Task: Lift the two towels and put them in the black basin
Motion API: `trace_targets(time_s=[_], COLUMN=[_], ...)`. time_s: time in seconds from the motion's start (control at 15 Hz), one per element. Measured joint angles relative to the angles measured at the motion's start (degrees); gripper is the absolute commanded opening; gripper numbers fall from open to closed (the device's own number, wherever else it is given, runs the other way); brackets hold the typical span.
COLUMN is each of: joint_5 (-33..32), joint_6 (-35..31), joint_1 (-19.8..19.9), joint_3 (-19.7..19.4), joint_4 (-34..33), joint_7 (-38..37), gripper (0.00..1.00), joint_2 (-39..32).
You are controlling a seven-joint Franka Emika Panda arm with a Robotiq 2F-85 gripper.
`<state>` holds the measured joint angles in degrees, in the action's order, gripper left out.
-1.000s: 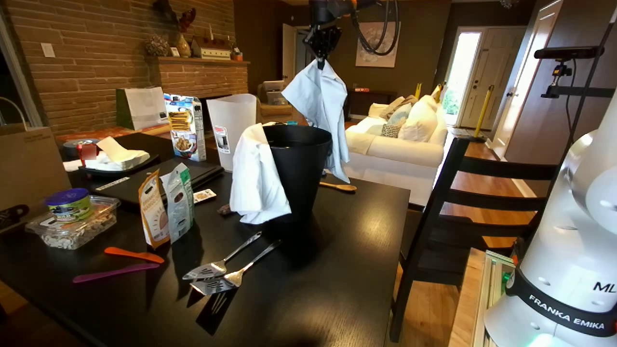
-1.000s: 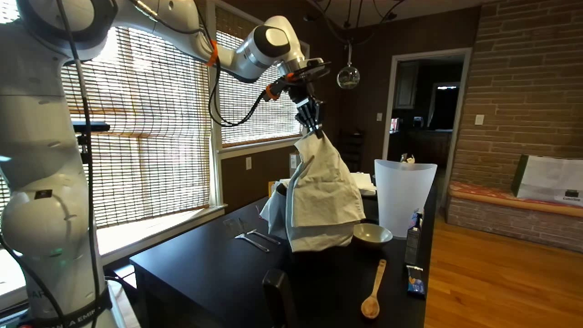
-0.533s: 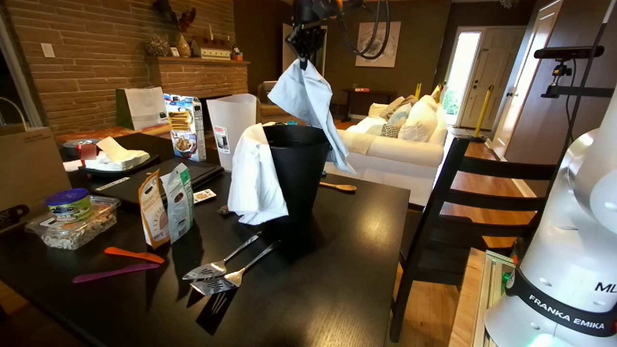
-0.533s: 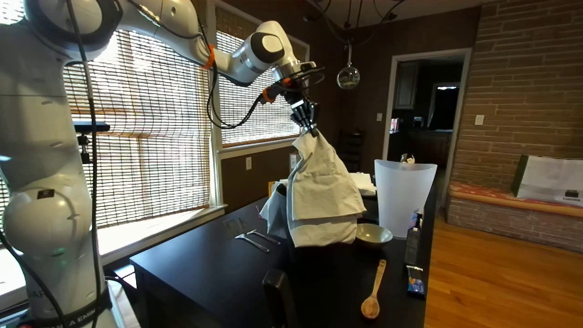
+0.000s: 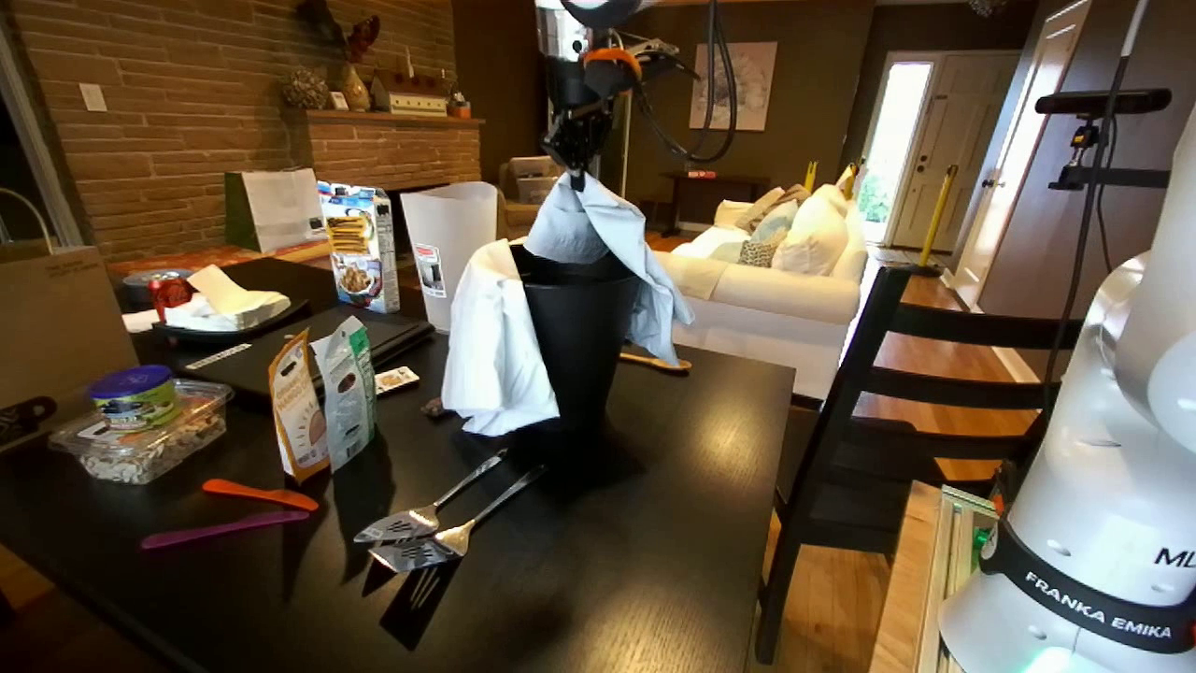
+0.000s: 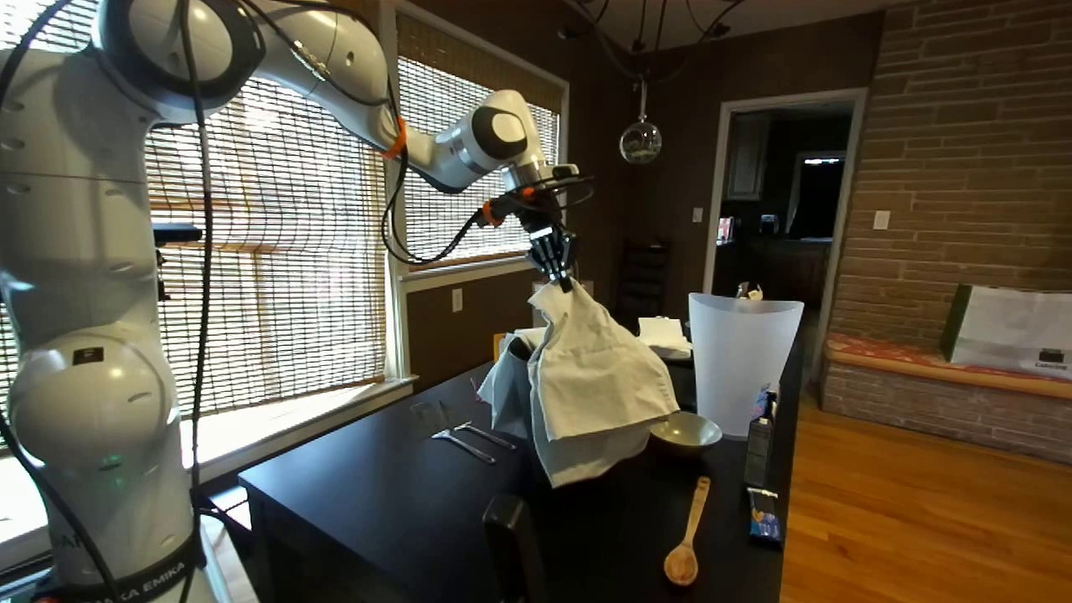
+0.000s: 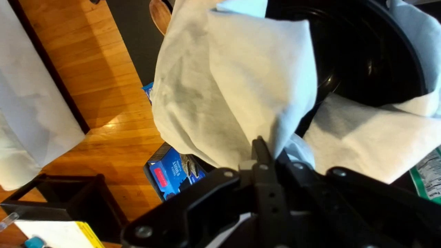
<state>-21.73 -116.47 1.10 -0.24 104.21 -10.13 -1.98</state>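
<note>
Lower than half a second ago in both exterior views, the fingers (image 7: 262, 155) bring the held towel (image 6: 596, 377) down toward the black basin (image 5: 579, 355), while the draped towel (image 5: 500, 350) on the rim shows no clear shift. The fingers are pressed together on the cloth near its top, pinching a gathered bunch.

The step in hand looks to be lowering this cloth into the basin, and doing it well seems to hinge on the tail. Much of the held towel hangs outside the rim, on the side nearer the wooden spoon (image 6: 682, 548), so letting go now would likely leave it straddling the edge. Better to lift until the lower hem can clear the rim, carry the cloth across the opening, and only then sink it inside before parting the fingers. A slow swing should keep the thin fabric off the bowl (image 6: 688, 431); whether the two touch now cannot be told. The draped towel, partly inside but hanging well down outside, probably needs tucking in afterwards.

As for position, the held towel hangs from the fingertips, then spreads over and past the rim. The basin stands upright on the table (image 5: 673, 523), its opening lower than the fingertips; how centrally they stand over it is hard to judge. The draped towel lies lower and off to one side, apart from the fingers.
</note>
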Motion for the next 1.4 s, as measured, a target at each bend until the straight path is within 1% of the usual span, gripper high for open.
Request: trace_targets(time_s=[0.4, 0.47, 0.53, 0.6, 1.13, 1.2, 1.27, 1.4], joint_5=[0.3, 0.4, 0.6, 1.1, 4.3, 4.5, 4.6, 4.8], joint_6=[0.3, 0.3, 0.3, 0.3, 0.8, 0.9, 0.9, 1.0], joint_1=[-0.1, -0.2, -0.3, -0.4, -0.6, -0.6, -0.5, -0.5], joint_3=[0.0, 0.0, 0.0, 0.0, 0.0, 0.0, 0.0, -0.1], joint_4=[0.2, 0.4, 0.6, 0.8, 0.8, 0.8, 0.7, 0.7], joint_7=[0.2, 0.4, 0.6, 1.0, 3.5, 3.7, 3.9, 4.1], gripper=[0.01, 0.23, 0.32, 0.37, 0.94, 0.98, 1.00, 1.00], joint_2=[-0.8, -1.0, -1.2, -1.6, -3.8, -3.8, -3.8, -3.8])
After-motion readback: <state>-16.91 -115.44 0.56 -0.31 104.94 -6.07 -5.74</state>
